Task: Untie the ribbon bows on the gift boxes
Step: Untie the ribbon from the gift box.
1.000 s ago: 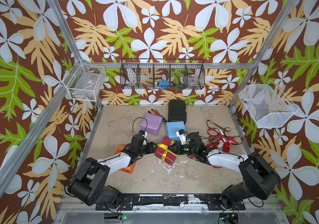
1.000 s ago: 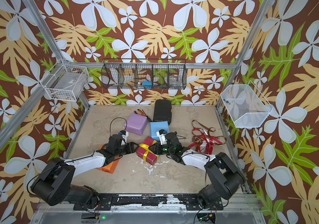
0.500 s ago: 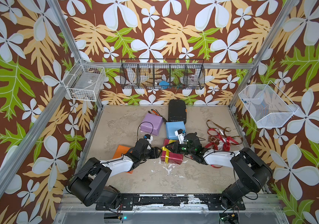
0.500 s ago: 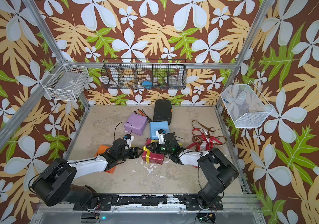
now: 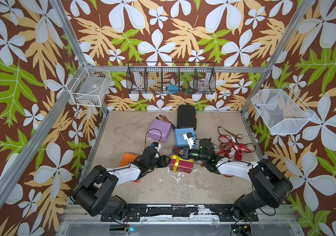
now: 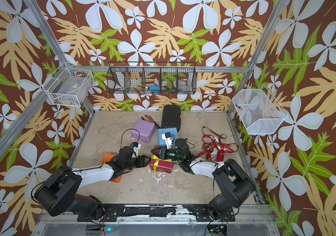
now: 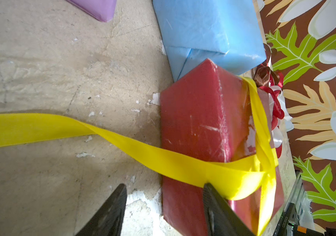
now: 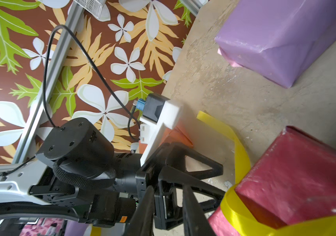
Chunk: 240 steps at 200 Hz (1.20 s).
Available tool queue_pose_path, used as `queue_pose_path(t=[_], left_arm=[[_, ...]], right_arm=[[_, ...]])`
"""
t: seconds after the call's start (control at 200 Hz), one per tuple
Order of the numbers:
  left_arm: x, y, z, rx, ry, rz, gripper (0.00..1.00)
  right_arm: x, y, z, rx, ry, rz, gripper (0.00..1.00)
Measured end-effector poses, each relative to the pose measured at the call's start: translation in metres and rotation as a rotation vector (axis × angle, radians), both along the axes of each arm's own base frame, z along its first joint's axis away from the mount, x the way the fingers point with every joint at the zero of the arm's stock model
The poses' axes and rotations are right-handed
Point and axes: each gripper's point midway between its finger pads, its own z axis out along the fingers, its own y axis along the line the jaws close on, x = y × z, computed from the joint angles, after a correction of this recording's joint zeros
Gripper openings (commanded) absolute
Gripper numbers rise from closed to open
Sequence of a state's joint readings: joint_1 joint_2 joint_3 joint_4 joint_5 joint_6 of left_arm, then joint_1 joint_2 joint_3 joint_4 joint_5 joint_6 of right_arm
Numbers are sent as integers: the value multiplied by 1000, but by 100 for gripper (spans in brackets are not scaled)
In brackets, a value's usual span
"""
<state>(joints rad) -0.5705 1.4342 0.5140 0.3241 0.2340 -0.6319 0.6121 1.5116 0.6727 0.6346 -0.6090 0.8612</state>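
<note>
Inspection, largest item first. The surface (image 5: pixel 142 183) carries four gift boxes. The lilac box (image 5: pixel 160 132), light blue box (image 5: pixel 183 133) and orange box (image 5: pixel 127 159) are bare, with the loose ribbons (image 5: pixel 232 147) heaped well apart from them. The dark red box (image 5: pixel 182 165) sits mid-surface, just beside the blue one, and is the only box still bound.

The left end effector (image 7: pixel 164 186) has its jaws apart and empty, with one finger touching the yellow ribbon (image 7: pixel 163 161). The right end effector (image 8: pixel 168 187) has its jaws narrowly apart, with nothing between them.

My judgement is that the last knot remains. I recommend clamping the long tail, bracing the box, and pulling low and steadily so the box neither tips nor slides.
</note>
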Motion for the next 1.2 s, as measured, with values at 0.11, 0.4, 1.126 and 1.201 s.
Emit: queue_pose_path(t=[0.11, 0.4, 1.126, 1.201], left_arm=[[0, 0, 9, -10, -16, -1, 74], [-13, -17, 30, -100, -46, -93, 78], [-15, -25, -1, -99, 7, -125, 76], [-15, -25, -1, -100, 5, -125, 76]], right_arm=[[-1, -18, -6, -83, 4, -76, 38], [-15, -42, -59, -234, 107, -126, 41], [9, 2, -40, -20, 61, -33, 39], [8, 5, -26, 29, 36, -13, 40]])
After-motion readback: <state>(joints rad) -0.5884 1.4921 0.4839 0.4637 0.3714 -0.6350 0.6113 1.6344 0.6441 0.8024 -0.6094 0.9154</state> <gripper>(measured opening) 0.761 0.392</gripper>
